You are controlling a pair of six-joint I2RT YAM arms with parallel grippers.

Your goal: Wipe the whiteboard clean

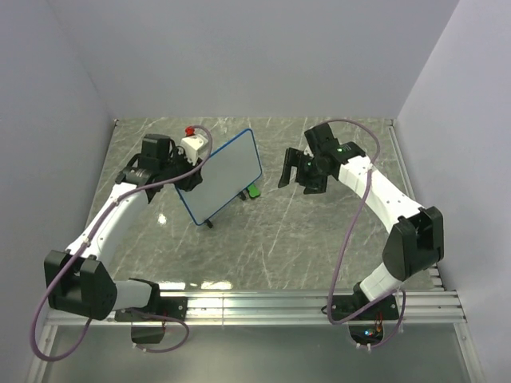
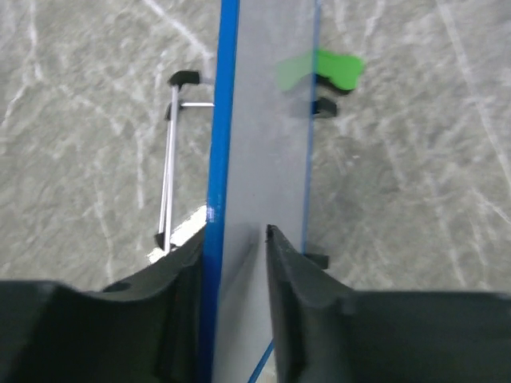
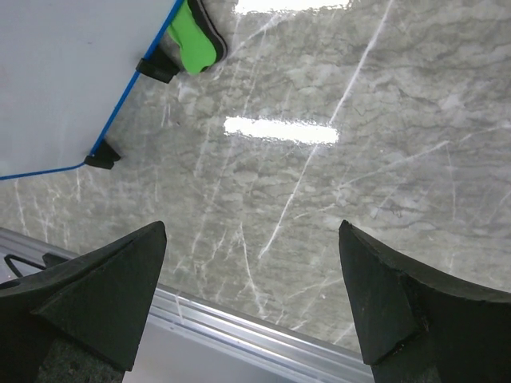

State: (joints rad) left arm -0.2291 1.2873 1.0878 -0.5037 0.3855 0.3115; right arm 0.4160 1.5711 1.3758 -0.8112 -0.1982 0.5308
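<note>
The whiteboard (image 1: 222, 175), white with a thin blue frame, stands tilted on its lower edge left of the table's middle. Its face looks blank. My left gripper (image 1: 184, 179) is opening at the board's left edge; in the left wrist view the fingers (image 2: 235, 239) are at the blue frame and white face (image 2: 263, 159). A small green eraser (image 1: 251, 191) lies on the table by the board's lower right corner, and also shows in the wrist views (image 2: 335, 68) (image 3: 192, 44). My right gripper (image 1: 289, 167) is open and empty, above the table to the right of the board (image 3: 72, 80); its jaws (image 3: 251, 239) stand wide apart.
A white box with a red top (image 1: 194, 142) sits on my left gripper. A thin metal stand leg with black feet (image 2: 168, 175) props up the board from behind. An aluminium rail (image 1: 319, 303) runs along the near table edge. Walls close in on three sides.
</note>
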